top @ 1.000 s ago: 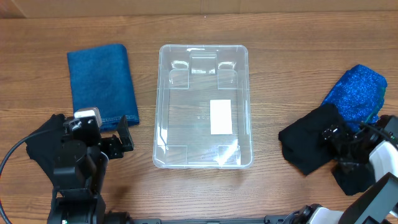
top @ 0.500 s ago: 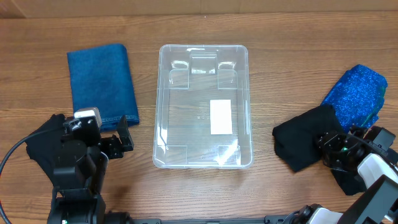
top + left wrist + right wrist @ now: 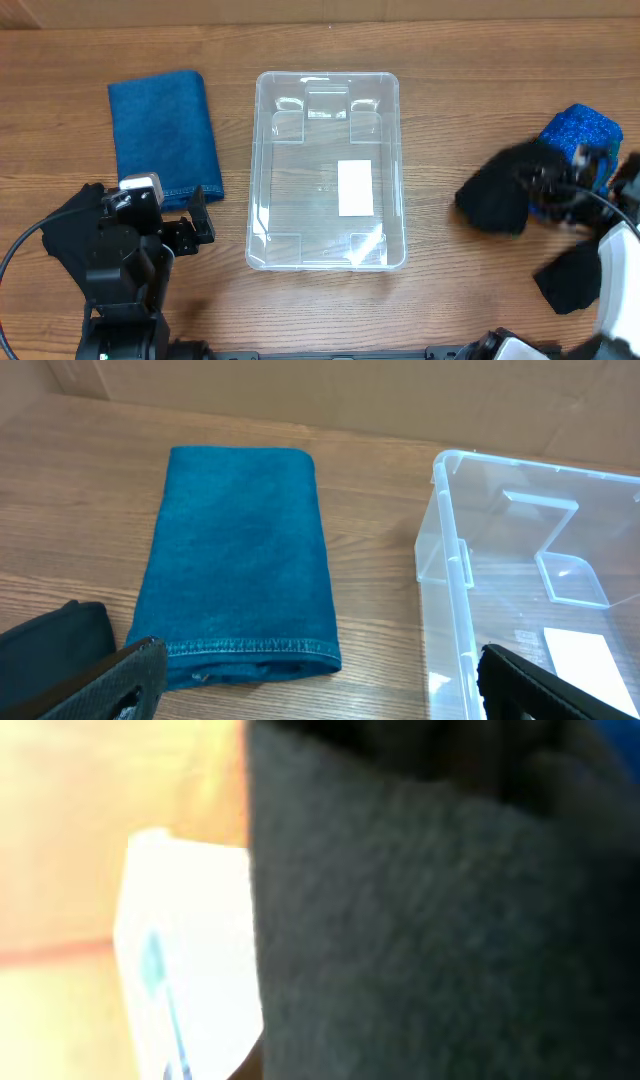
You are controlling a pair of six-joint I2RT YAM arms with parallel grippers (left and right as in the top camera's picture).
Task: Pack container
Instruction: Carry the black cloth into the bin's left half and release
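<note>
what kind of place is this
Likely a robot lab bench: a wood-grain table, a clear container, a folded blue cloth, and a black cloth in the right end effector.

The container (image 3: 256, 170) sits mid-bench (image 3: 450, 80) with a label (image 3: 354, 188) on its base. A folded towel (image 3: 165, 135) lies near its left side, and in front of that towel the left claw (image 3: 197, 215) hangs by the container's near left corner, with a flat cloth (image 3: 62, 232) under its arm. To the container's right a bunched cloth (image 3: 497, 197) is up against the right claw (image 3: 548, 190), a rear cloth (image 3: 585, 130) lies just behind it, and a loose piece (image 3: 570, 280) lies nearer the front edge.
</note>
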